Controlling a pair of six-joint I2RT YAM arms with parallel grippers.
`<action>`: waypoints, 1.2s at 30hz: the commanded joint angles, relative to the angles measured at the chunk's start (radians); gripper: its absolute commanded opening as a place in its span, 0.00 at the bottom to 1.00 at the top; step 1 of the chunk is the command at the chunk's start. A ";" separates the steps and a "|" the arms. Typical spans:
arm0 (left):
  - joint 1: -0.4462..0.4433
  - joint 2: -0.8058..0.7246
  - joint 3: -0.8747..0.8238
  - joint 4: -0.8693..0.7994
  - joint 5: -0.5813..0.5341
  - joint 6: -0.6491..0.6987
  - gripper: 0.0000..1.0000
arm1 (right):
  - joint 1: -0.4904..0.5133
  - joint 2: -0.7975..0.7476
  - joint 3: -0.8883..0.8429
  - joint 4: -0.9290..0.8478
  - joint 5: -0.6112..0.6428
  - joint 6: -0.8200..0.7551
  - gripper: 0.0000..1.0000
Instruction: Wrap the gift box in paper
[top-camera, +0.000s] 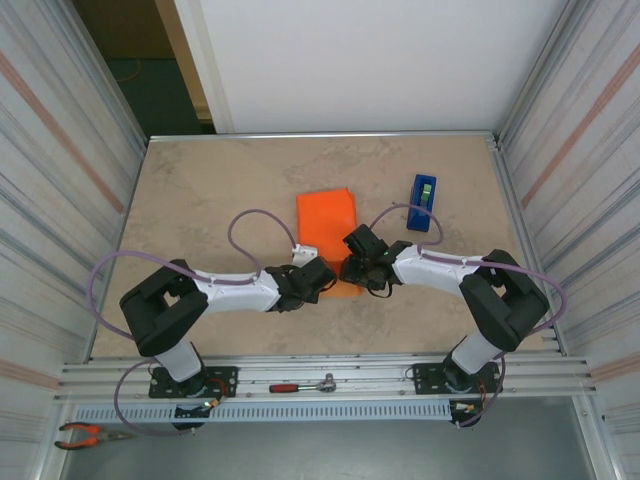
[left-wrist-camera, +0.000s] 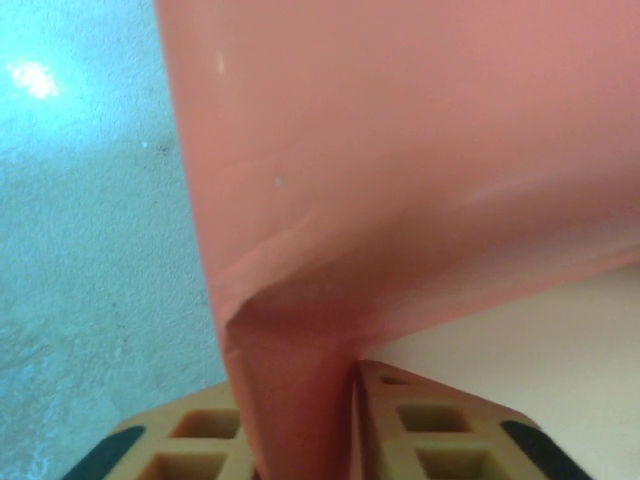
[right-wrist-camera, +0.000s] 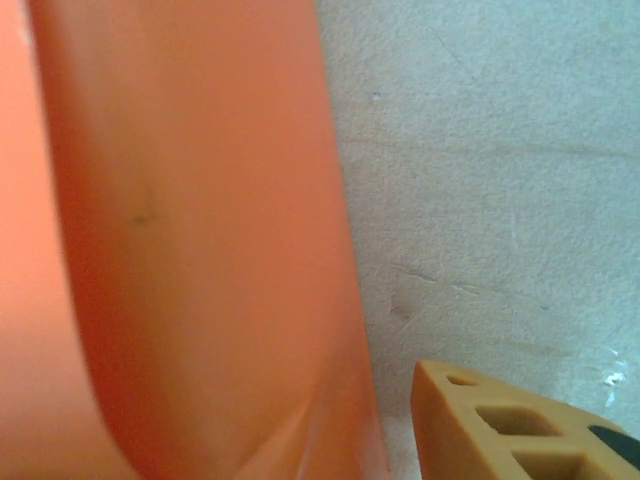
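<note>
The orange paper (top-camera: 325, 222) lies folded in the middle of the table and hides the gift box. My left gripper (top-camera: 318, 278) is at its near end, closing on a creased fold of the paper (left-wrist-camera: 300, 400) that runs up between its tan fingers (left-wrist-camera: 440, 425). A pale flat surface (left-wrist-camera: 540, 340) shows below the paper's edge there; I cannot tell what it is. My right gripper (top-camera: 358, 260) is at the near right corner. One of its fingers (right-wrist-camera: 520, 430) stands a small gap away from the paper's right edge (right-wrist-camera: 200, 250), and the paper covers the other.
A blue tape dispenser (top-camera: 423, 203) stands right of the paper, near my right arm. A ratchet with a red handle (top-camera: 305, 385) lies on the front rail, and pliers (top-camera: 85, 435) at the bottom left. Corrugated walls close in both sides.
</note>
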 joint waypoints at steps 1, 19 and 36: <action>-0.010 -0.023 -0.003 -0.041 -0.036 -0.038 0.16 | 0.005 -0.037 -0.008 -0.035 0.035 0.011 0.55; -0.016 -0.029 -0.003 -0.031 -0.036 -0.038 0.00 | 0.015 -0.046 -0.053 0.010 0.019 0.018 0.05; 0.013 -0.155 -0.020 -0.023 0.016 0.144 0.50 | 0.012 -0.126 -0.069 -0.046 0.028 -0.007 0.70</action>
